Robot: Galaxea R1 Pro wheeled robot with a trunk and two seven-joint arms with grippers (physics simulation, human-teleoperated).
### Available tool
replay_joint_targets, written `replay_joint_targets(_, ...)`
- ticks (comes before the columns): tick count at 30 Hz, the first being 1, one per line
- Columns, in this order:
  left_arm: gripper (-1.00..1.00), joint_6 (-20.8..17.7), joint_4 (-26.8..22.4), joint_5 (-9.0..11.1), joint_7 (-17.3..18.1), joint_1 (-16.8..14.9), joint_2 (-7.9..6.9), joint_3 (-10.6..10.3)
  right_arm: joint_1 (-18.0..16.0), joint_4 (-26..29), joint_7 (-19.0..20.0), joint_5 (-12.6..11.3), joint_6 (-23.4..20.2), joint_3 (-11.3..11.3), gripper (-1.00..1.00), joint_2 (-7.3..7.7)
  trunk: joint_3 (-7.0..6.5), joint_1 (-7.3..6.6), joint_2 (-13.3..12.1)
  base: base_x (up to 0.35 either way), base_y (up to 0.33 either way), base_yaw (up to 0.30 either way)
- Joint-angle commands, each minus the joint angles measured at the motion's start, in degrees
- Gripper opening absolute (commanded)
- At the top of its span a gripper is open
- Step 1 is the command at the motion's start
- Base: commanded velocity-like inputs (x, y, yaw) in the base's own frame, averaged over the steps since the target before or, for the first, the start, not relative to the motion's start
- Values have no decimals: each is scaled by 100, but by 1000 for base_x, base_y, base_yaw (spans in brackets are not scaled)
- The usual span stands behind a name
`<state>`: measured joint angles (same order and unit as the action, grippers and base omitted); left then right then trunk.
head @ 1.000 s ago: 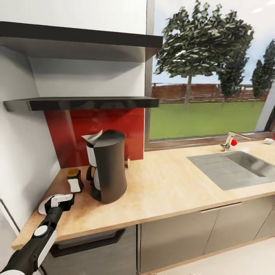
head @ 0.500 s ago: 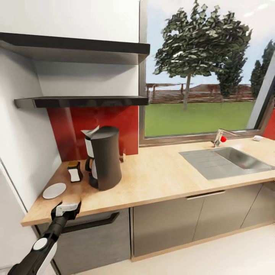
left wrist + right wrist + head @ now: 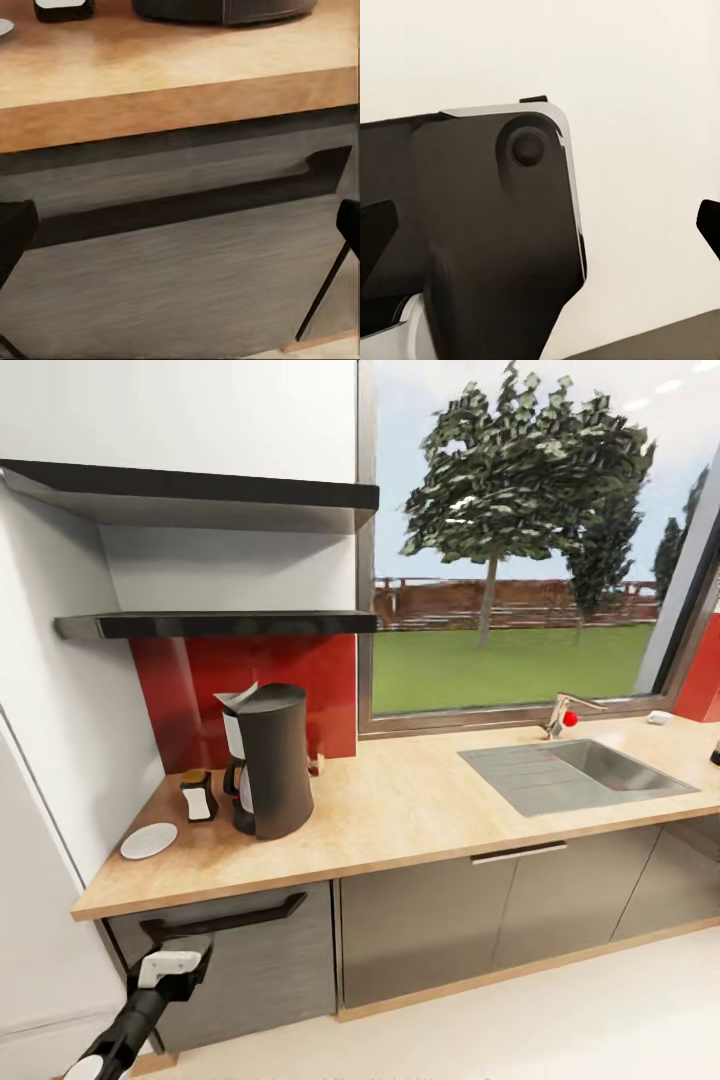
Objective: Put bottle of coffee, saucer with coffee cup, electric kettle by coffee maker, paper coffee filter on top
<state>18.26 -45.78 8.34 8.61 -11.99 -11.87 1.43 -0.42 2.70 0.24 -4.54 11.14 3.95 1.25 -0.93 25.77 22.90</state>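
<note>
A: On the bench (image 3: pixel 420 830), the saucer (image 3: pixel 149 840) lies bare beside the bottle of coffee (image 3: pixel 198 796) and the filter-topped coffee maker (image 3: pixel 270 770).

B: The left claw (image 3: pixel 175 967), spread and empty, hangs below; the right claw (image 3: pixel 540 225) is spread too. Fetching the cup comes next, I'd judge.

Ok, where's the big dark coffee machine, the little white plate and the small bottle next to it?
Tall dark-grey cylindrical coffee maker (image 3: pixel 279 765), head view, on the middle of its body.
Small flat round white saucer (image 3: pixel 149 841), head view, on its centre.
Small bottle of coffee with white label (image 3: pixel 198 800), head view, on the label.
</note>
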Motion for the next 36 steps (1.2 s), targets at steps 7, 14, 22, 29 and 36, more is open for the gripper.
replay_joint_targets(7,100,39,986,-226,1,908,-6,4,-2,2,35,-42,28,42,100,-14,1,1,3,-4,-1,0)
replay_joint_targets(14,100,-9,3567,-288,-667,1028,-60,65,-2,3,43,-47,29,44,100,-19,1,1,3,0,0,0)
replay_joint_targets(22,100,-131,4705,-291,-1670,1057,13,35,-2,-5,46,-40,29,44,100,-21,1,1,3,0,0,0)
replay_joint_targets(29,100,-1405,4832,-297,-1851,1147,48,33,-2,-6,38,-30,26,33,100,-27,1,1,3,0,0,0)
replay_joint_targets(36,100,-1886,4842,-265,-2019,1147,98,64,-11,-6,71,-38,20,23,100,-28,1,1,3,0,0,0)
